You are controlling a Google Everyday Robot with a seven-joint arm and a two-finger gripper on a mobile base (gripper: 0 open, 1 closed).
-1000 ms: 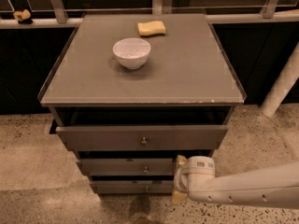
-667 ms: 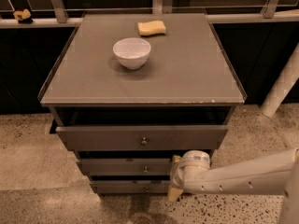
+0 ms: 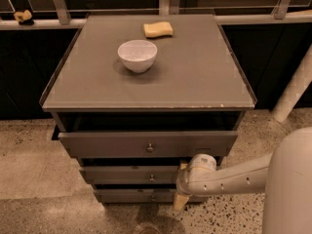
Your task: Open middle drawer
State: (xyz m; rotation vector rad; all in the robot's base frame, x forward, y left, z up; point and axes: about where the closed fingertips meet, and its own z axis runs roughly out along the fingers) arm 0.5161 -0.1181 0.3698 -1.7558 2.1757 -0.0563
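The middle drawer [image 3: 122, 174] is the second grey-brown front of the cabinet, with a small round knob [image 3: 151, 178] at its centre. It looks pushed in, set back under the top drawer [image 3: 107, 144], which is pulled out a little. My gripper [image 3: 181, 183] is in front of the middle drawer's right half, a short way right of the knob. One yellowish finger [image 3: 183, 166] points up at the drawer's top edge and the other [image 3: 180, 202] points down past the bottom drawer [image 3: 126, 196]. The fingers stand apart with nothing between them.
A white bowl [image 3: 137, 55] and a yellow sponge [image 3: 158, 29] sit on the cabinet top [image 3: 195, 77]. My pale arm [image 3: 243, 177] comes in from the lower right. A white post [image 3: 292, 87] stands at the right. Speckled floor [image 3: 34, 179] surrounds the cabinet.
My gripper has moved left along the middle drawer front, closer to its knob. The drawers, bowl and sponge have not moved.
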